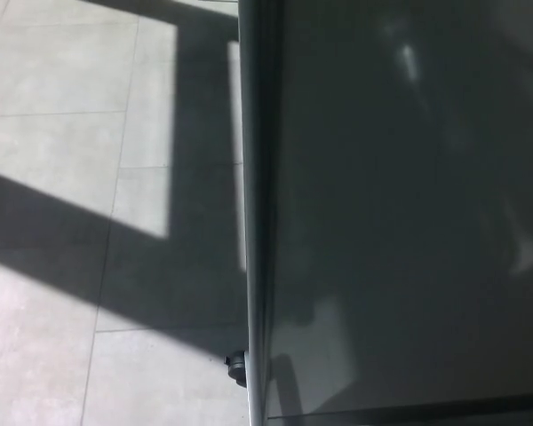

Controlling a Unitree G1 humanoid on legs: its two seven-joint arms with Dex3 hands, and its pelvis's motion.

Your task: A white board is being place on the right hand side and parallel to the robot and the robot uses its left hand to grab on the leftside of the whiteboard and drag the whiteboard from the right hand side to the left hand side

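**Whiteboard fills the right of the view; no robot hand in sight**

The whiteboard (409,213) takes up the right half and more of the head view, its grey glossy face in shade and carrying faint pale reflections near the top and at the right edge. Its left edge, a metal frame (256,204), runs almost straight down the picture from the top to the bottom. Near the foot of that edge a small dark fitting (237,366) sticks out to the left; it may be a caster or a bracket, but it is too small and dim to tell. A dark band crosses the board's lower edge at the bottom right.

Left of the board lies a tiled floor (62,106) of pale squares with thin joints. Broad shadows fall across it, leaving a bright sunlit patch at the upper left and another at the lower left.

Neither the left hand nor the right hand of the robot shows in the picture, so whether their fingers are apart or closed cannot be told.
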